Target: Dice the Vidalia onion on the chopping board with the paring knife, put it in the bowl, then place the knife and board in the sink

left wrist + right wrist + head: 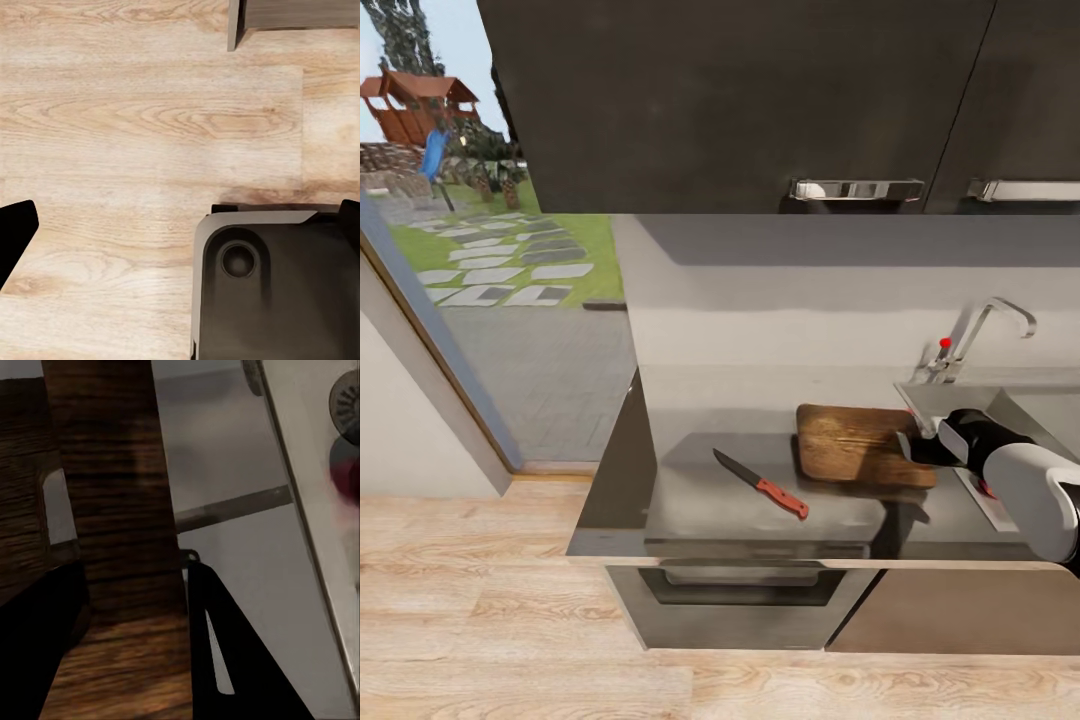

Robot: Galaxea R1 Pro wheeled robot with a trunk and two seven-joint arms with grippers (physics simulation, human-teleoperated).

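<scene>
The dark brown chopping board (pixel 855 440) lies on the grey countertop (pixel 690 520), just left of the sink (pixel 940 400). My right gripper (pixel 920 447) is at the board's right edge. In the right wrist view its two black fingers are shut on the chopping board (pixel 112 472), with the right gripper (pixel 131 577) astride the wooden edge. The red-handled paring knife (pixel 765 487) lies flat on the countertop, left of the board. A blurred pink-red lump (pixel 345 484) sits by the round drain (pixel 346 401); I cannot tell whether it is the onion. The bowl is out of view. My left gripper (pixel 180 232) hangs open over the floor.
The chrome tap (pixel 980 340) with a red dot rises behind the sink. Dark wall cabinets (pixel 740 100) hang above the counter, and an oven front (pixel 740 590) sits below it. A glass door (pixel 480 300) is on the left. The wooden floor (pixel 150 120) and robot base (pixel 270 285) are below.
</scene>
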